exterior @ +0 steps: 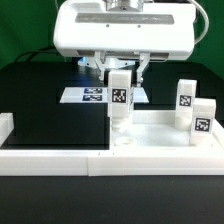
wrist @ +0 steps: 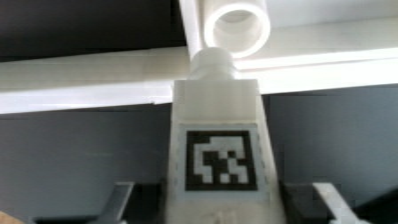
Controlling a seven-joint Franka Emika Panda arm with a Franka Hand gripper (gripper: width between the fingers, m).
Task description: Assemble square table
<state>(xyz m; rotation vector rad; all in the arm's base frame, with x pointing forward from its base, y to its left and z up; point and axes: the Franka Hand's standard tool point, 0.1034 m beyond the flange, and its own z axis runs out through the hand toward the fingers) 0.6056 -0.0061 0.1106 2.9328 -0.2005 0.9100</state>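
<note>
The pincer (exterior: 120, 78) is clamped on a white leg block (exterior: 119, 98), which hangs upright beneath it, its narrow tip just over the square slab (exterior: 150, 138) lying on the black surface (exterior: 40, 90). In the wrist view the leg (wrist: 221, 130) stands between the fingers (wrist: 331, 203), its black tag facing the camera, its tip near a round socket (wrist: 233, 20). Two more leg blocks (exterior: 186, 100) (exterior: 203, 117) stand upright at the exterior view's right.

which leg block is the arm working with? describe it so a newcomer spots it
Start at the white tabletop slab at the front. The leg block stands upright over its near edge, between the gripper fingers. The two other legs stand free at the exterior view's right.
</note>
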